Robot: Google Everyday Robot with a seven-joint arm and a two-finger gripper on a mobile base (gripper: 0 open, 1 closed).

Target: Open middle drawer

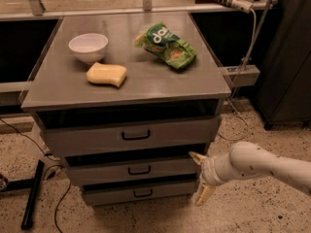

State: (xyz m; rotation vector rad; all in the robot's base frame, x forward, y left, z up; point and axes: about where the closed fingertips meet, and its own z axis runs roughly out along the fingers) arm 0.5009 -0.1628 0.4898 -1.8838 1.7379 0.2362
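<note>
— Where is the gripper (200, 177) from where you stand?

— Low at the cabinet's front right corner, about four o'clock from the middle of the cabinet. It sits on the end of a pale arm (262, 165) that reaches in from three o'clock.

— Clenched or released?

— Released. The upper finger (197, 157) and lower finger (204, 194) stand spread, one above the other, and grasp nothing.

— And the middle drawer (167, 168)?

— Second of the three grey fronts, between the top drawer (87, 141) at its twelve o'clock and the bottom drawer (107, 195) at its six. Its black bar handle (139, 170) sits at the centre of the panel. The gripper is at three o'clock from that handle, at the panel's right end. The upper finger lies by the panel's top right corner; I cannot tell whether it touches.

— What is on the cabinet top (160, 89)?

— A white bowl (88, 46) toward ten o'clock, a yellow sponge (106, 74) just at its five o'clock, and a green snack bag (166, 46) toward two o'clock, lying flat and well apart from the bowl.

— Anything on the floor?

— A black bar (32, 193) lies at eight o'clock from the cabinet, with a thin cable (58, 205) beside it.
</note>
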